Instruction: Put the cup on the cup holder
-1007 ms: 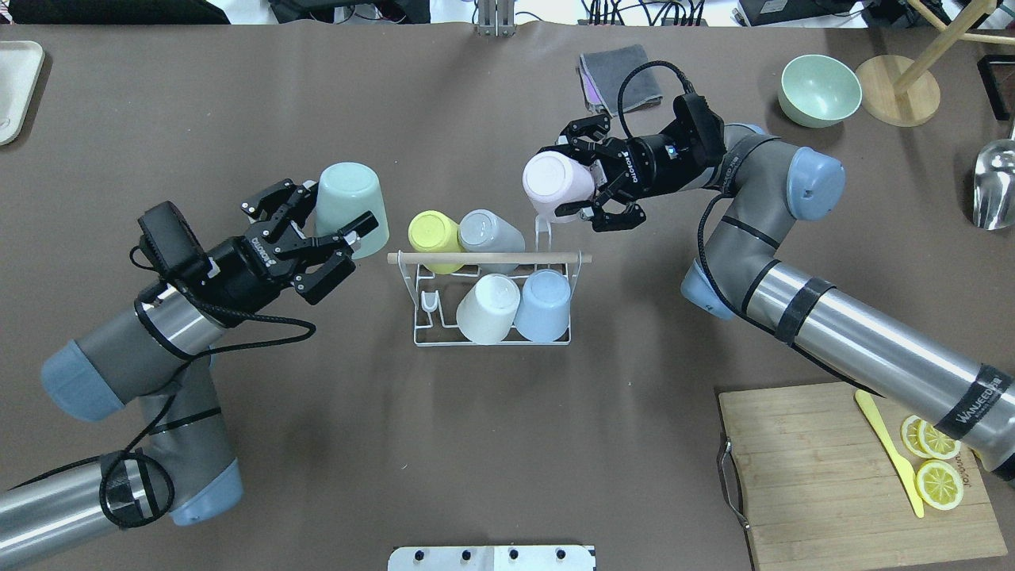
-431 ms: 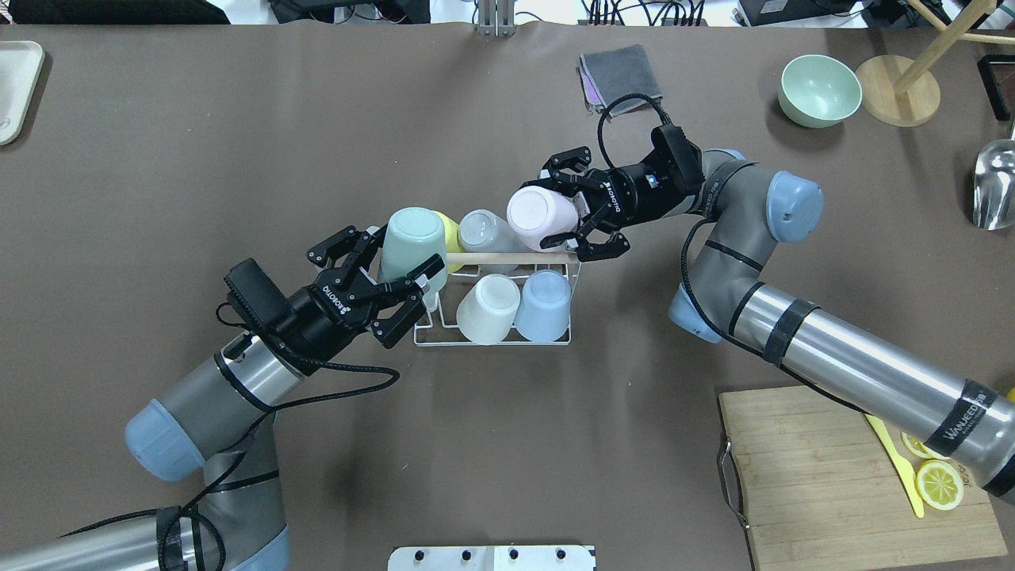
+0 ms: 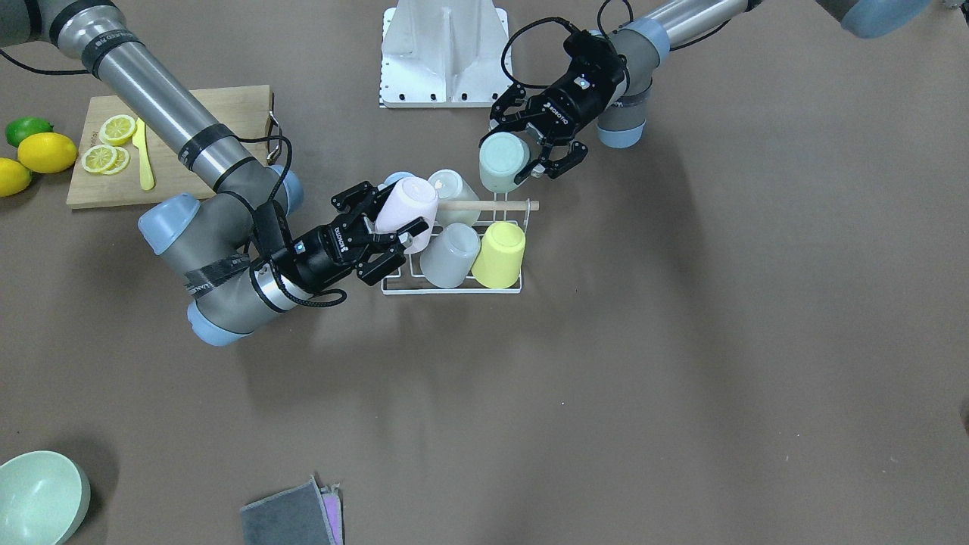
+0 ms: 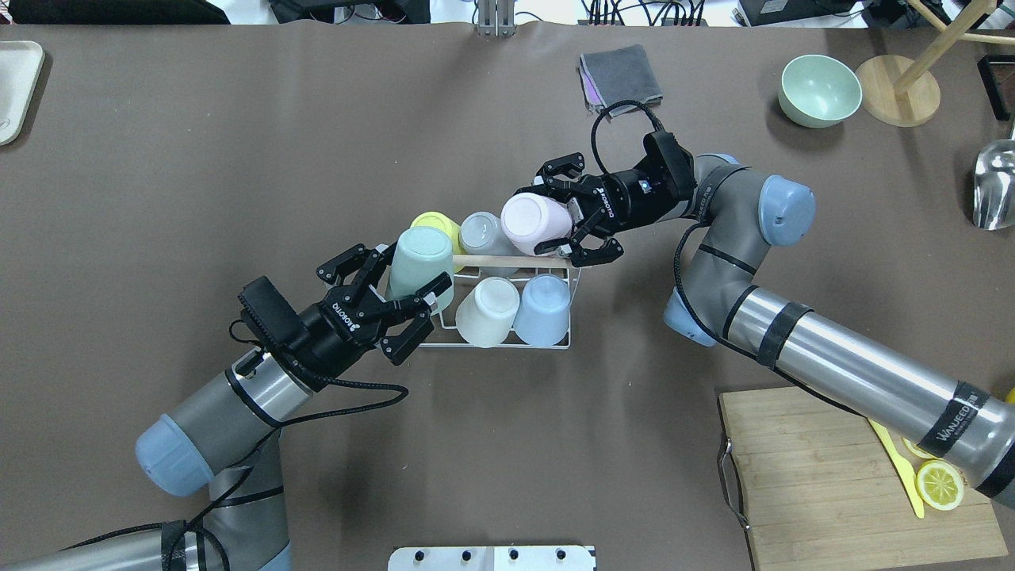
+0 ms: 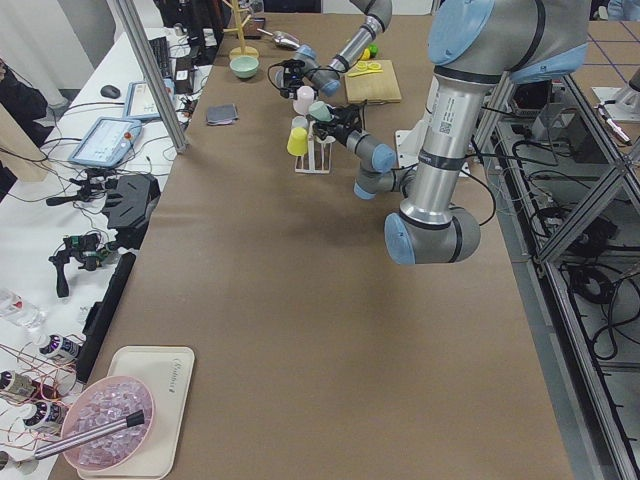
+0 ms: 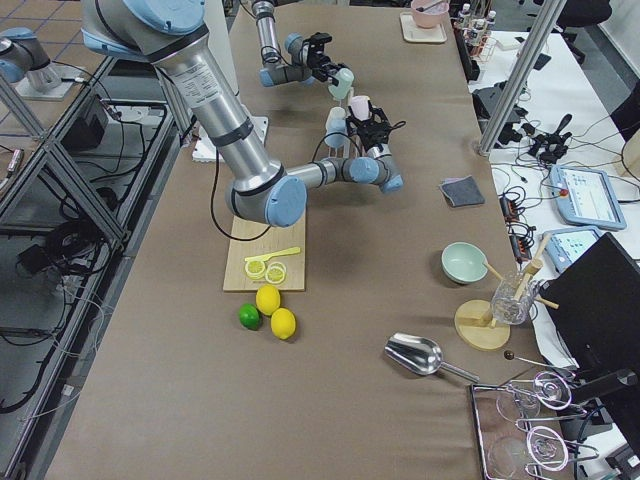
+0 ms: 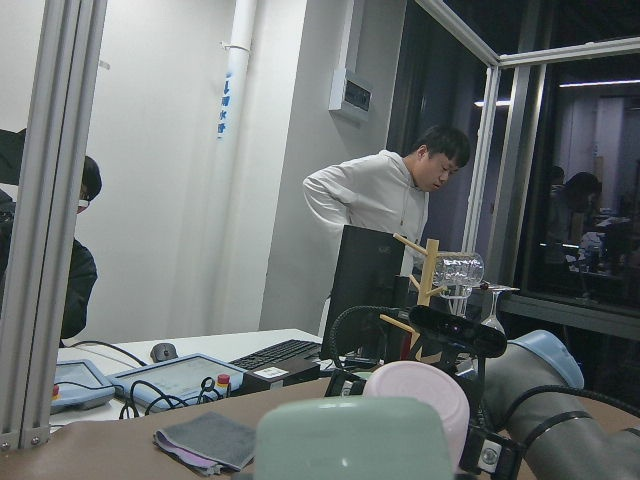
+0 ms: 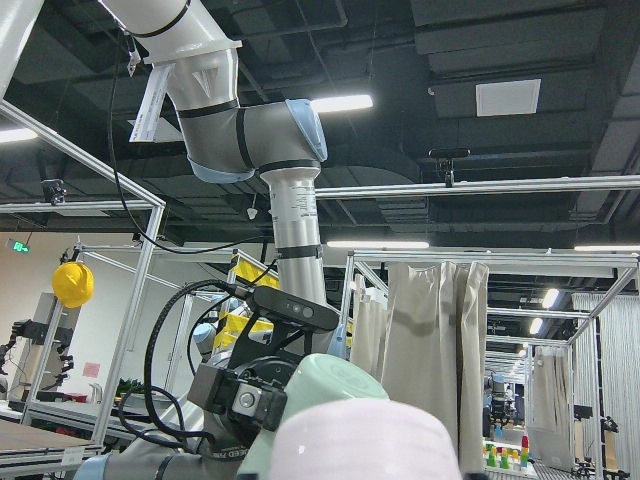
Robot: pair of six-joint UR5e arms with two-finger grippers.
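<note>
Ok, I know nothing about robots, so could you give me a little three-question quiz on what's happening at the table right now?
1. What colour is the cup in the left hand? A pink, B mint green, C yellow.
2. How many cups sit on the cup holder, leaving out the ones being held?
3. True or false: the right hand is empty.
Key: 1 B, the mint green cup. 2 Four. 3 False, it grips a pink cup.
</note>
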